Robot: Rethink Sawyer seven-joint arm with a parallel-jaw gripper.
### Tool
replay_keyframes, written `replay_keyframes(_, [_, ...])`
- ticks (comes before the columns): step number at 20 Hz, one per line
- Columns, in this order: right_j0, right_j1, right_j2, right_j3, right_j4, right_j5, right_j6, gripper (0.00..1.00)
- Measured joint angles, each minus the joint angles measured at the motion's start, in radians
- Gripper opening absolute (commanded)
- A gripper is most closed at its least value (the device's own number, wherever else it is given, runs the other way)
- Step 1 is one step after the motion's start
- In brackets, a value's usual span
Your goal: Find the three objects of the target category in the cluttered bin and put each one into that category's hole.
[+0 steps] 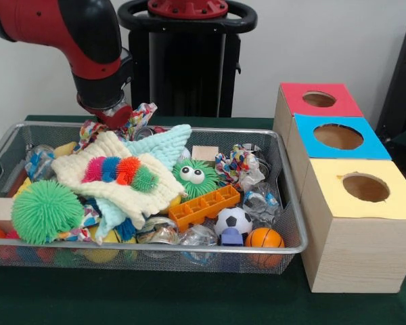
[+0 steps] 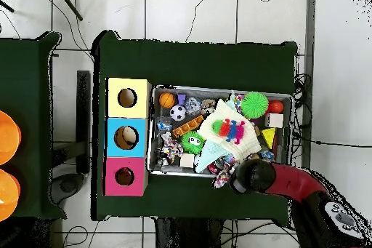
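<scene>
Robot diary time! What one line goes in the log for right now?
arm: red and black arm over wire mesh bin's far edge | gripper: right at colourful knotted rope toy | boxes: nothing visible inside holes

A: What lies around the work area?
B: A dark green desk (image 2: 196,60) on a white tiled floor (image 2: 189,12), with thin cables (image 2: 73,1) on the tiles.
A: And at the left edge?
B: Two orange round things (image 2: 6,137), partly cut off.

A wire bin (image 1: 287,203) crammed with toys fills the lower left; three wooden boxes with round holes—red (image 1: 319,99), blue (image 1: 337,137), yellow (image 1: 365,187)—line its right.
</scene>
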Motion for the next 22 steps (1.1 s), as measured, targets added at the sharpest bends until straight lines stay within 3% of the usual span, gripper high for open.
replay_keyframes(14, [0.003,-0.021,0.001,0.009,-0.002,0.005,0.0,0.0])
replay_keyframes(22, [0.003,-0.082,0.004,0.037,-0.006,0.022,0.0,0.0])
